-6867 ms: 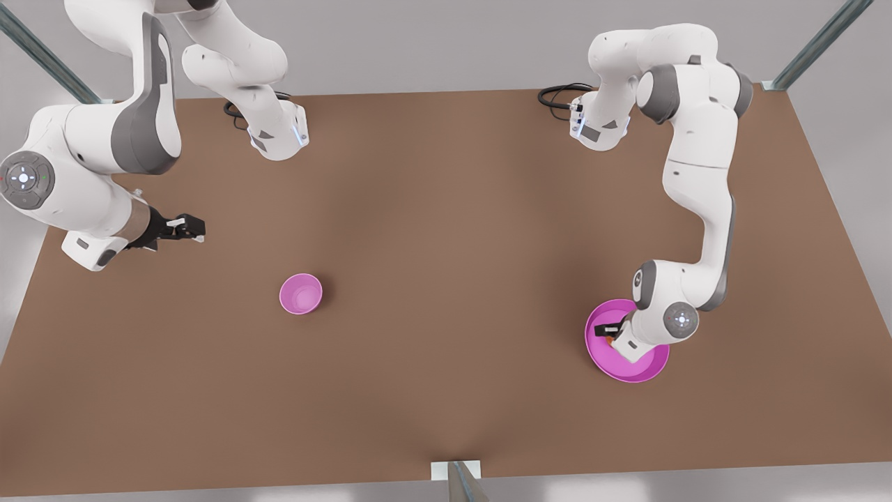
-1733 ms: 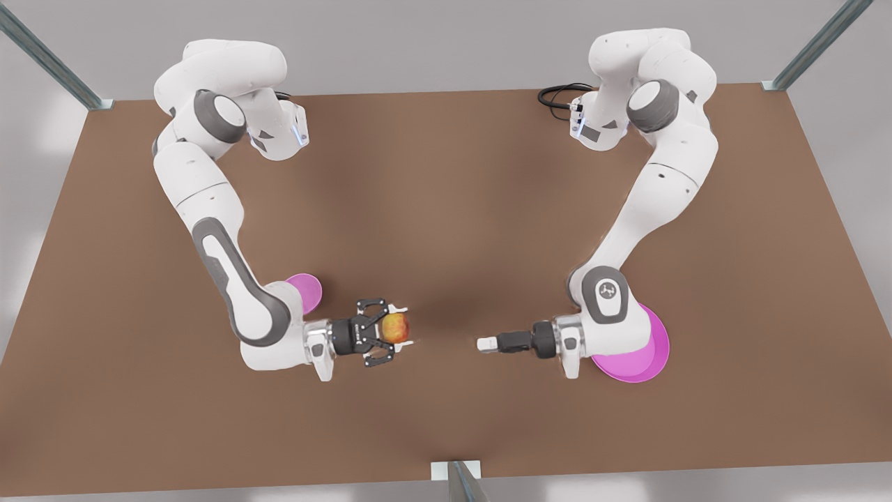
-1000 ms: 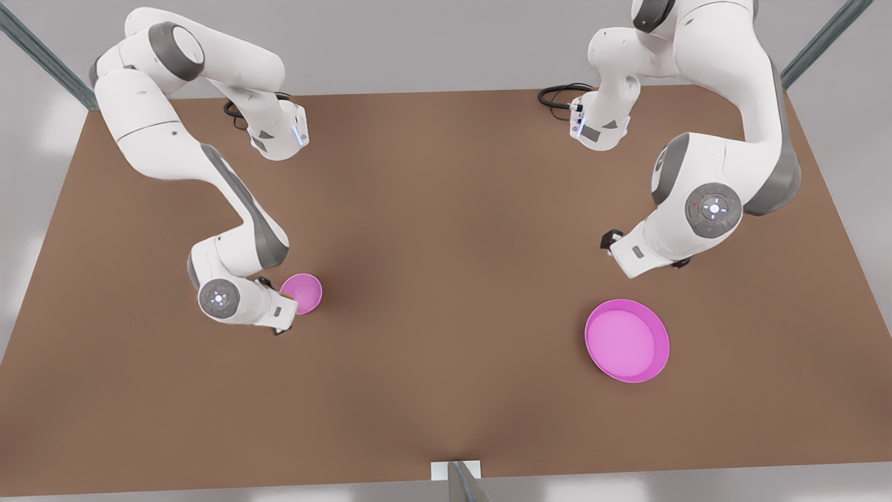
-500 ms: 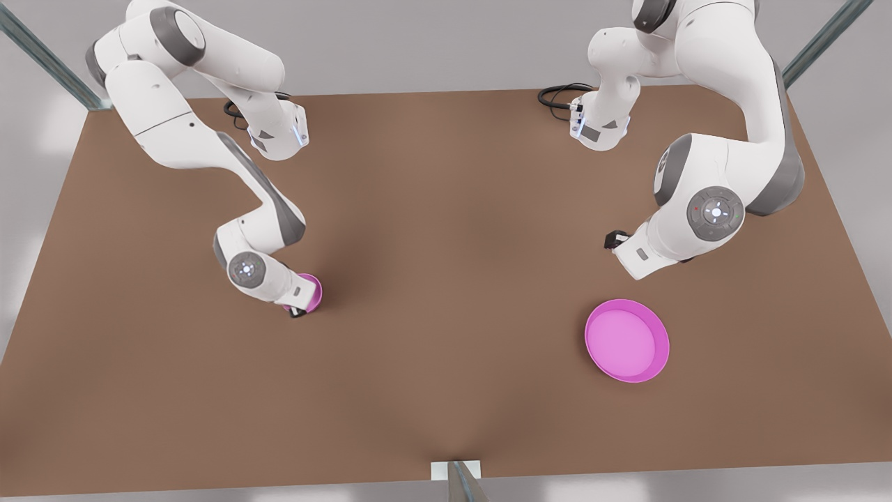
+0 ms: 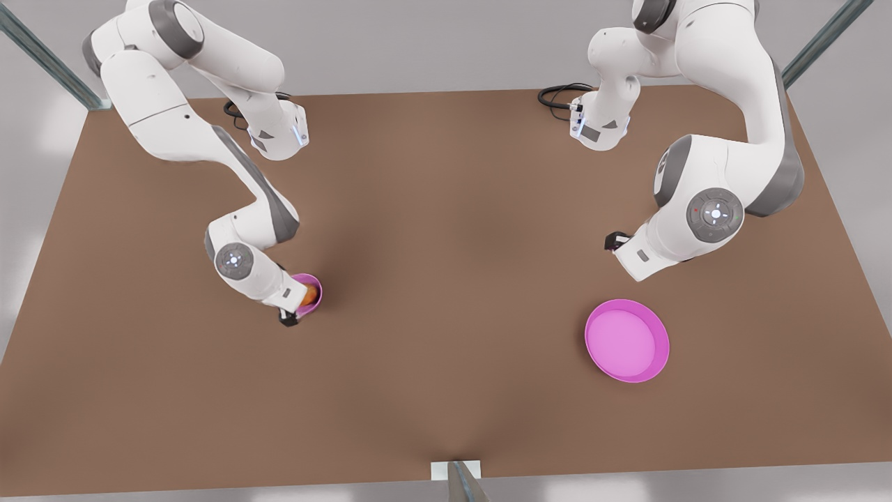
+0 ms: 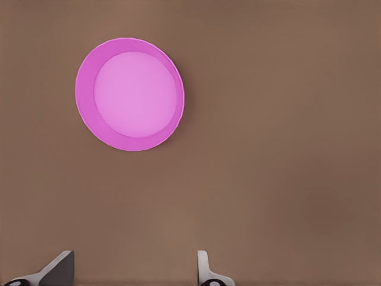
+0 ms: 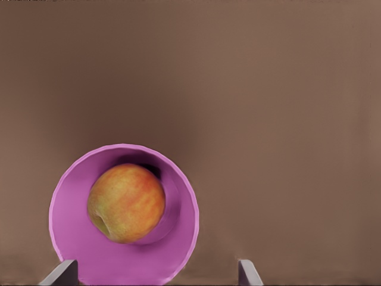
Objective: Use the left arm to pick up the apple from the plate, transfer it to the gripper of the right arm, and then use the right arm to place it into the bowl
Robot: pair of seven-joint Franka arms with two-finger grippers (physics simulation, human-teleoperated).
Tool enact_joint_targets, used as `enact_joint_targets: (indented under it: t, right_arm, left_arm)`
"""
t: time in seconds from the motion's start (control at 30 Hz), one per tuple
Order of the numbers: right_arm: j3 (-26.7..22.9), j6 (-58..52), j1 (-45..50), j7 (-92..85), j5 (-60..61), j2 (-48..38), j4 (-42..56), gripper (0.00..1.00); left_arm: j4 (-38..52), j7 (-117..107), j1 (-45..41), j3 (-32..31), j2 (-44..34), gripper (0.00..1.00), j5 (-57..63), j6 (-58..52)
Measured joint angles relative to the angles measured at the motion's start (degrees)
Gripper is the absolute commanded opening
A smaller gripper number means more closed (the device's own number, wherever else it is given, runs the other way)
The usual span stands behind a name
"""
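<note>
Inside the glossy, deep pink bowl (image 7: 124, 214): a round red-orange apple (image 7: 127, 202), right gripper (image 7: 158, 274) spread above. Beside the shallow magenta plate (image 6: 130, 94), over matte brown table (image 5: 446, 279): left gripper (image 6: 134, 271), fingers parted, empty.

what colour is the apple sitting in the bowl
Red-orange with a yellowish-green patch; the apple shows best in the right wrist view, inside the pink bowl.
</note>
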Motion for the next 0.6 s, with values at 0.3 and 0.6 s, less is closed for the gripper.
enact_joint_targets:
  t: [0.3,0.6]
  right_arm:
    - [-18.76,-36.78,13.35,22.25,3.03,7.54,39.58,1.00]
    - [-31.52,-51.95,21.82,43.86,14.49,-18.29,26.40,1.00]
  left_arm:
    - [1.83,-0.56,-0.24,0.04,0.72,1.00,-0.12,-0.01]
    - [1.92,-0.92,-0.13,0.05,1.31,1.00,-0.05,0.78]
